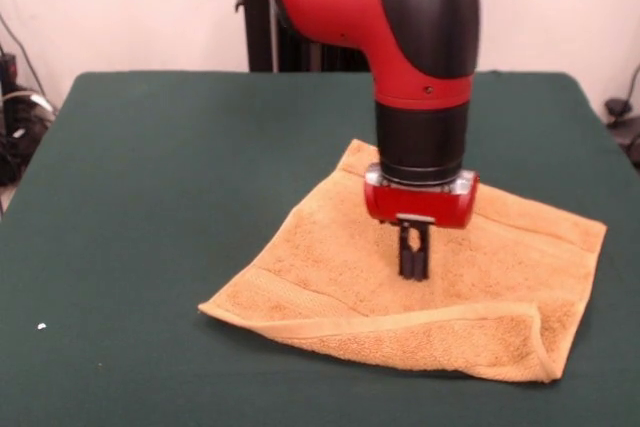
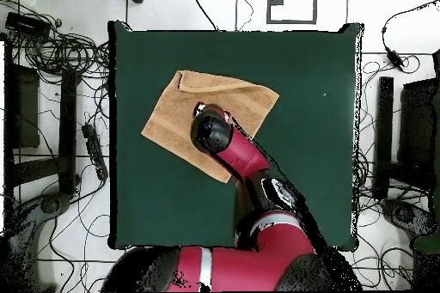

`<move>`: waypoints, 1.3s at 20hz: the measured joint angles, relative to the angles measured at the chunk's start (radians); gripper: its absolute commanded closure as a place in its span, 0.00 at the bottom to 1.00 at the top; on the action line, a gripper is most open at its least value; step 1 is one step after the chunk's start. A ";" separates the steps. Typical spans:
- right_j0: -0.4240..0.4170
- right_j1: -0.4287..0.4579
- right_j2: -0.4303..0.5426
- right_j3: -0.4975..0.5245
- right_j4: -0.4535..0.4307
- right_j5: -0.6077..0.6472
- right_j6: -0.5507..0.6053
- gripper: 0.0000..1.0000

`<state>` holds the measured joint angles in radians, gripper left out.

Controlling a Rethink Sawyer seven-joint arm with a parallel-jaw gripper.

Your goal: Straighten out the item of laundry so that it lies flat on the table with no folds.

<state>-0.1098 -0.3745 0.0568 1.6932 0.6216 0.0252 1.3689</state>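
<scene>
towel (image 1: pixel 330 277): on tabletop (image 1: pixel 150 167), mostly spread, near edge folded over | gripper (image 1: pixel 414 269): above towel's middle, fingers (image 1: pixel 407 257) together, pinching nothing visible | progress: partial; that fold is left to open out flat

A small white speck (image 1: pixel 41 326) lies well apart from the jaws, toward the front view's lower left. Tangled black cables (image 2: pixel 64 49) cover the white tiled floor (image 2: pixel 215 2) beyond the bench's edges.
</scene>
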 measured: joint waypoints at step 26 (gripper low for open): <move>0.145 -0.008 -0.152 -0.127 0.044 0.178 0.118 1.00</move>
<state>0.0352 -0.3825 -0.0955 1.5666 0.6659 0.2034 1.4872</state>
